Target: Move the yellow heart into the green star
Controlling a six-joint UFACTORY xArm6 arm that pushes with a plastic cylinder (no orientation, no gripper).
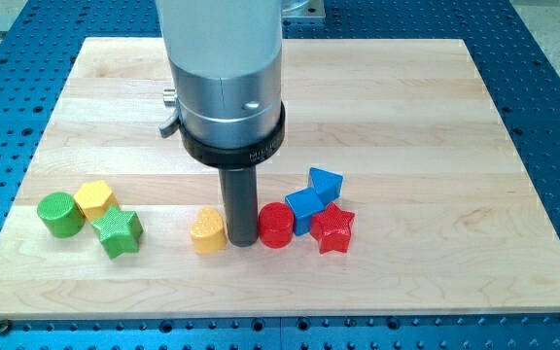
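Note:
The yellow heart (207,231) lies on the wooden board near the view's bottom centre. My tip (242,241) stands right beside the heart on its right side, touching or nearly touching it. The green star (118,231) lies to the view's left of the heart, with a gap of bare board between them. The arm's wide grey body hangs above the tip and hides the board behind it.
A green cylinder (60,215) and a yellow hexagon (93,199) sit close to the green star at the left. A red cylinder (276,226) is just right of my tip, with two blue blocks (304,207) (326,183) and a red star (333,229) beyond.

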